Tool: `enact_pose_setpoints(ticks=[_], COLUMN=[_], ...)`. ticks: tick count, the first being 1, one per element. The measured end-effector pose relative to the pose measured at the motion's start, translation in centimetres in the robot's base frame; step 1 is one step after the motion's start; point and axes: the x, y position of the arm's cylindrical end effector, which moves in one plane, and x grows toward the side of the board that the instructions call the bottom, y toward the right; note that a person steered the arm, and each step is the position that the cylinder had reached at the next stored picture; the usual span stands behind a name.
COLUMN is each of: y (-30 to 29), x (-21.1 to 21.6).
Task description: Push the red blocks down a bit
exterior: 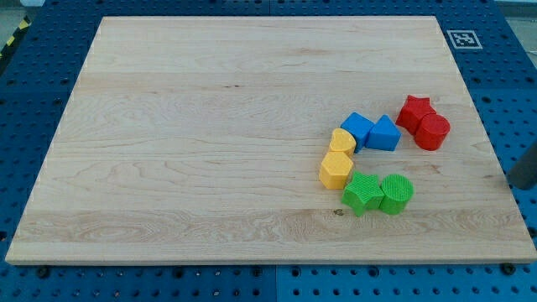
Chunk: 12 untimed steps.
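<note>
Two red blocks touch at the view's right: a red star (415, 111) and, just below and to its right, a red cylinder (433, 132). My tip (512, 179) shows only as a blurred dark rod end at the view's right edge. It sits to the right of and below the red cylinder, well apart from it. It touches no block.
Left of the red blocks are a blue cube (357, 128) and a blue triangle (384, 133). Below them are a yellow half-round block (342, 140), a yellow hexagon (336, 169), a green star (362, 192) and a green cylinder (396, 193). The wooden board (210, 126) lies on a blue pegboard.
</note>
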Motion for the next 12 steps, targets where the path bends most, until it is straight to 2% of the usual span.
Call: enact_pose_setpoints(ticks=[1,2,4,5,8,9,10,12], y=[1.6,2.1,-6.9,-10.5,-11.9,-12.3,-12.3,-11.8], x=[-1.3,-5.3,-16.9,-19.6,-15.4,-15.4,-13.1,-12.0])
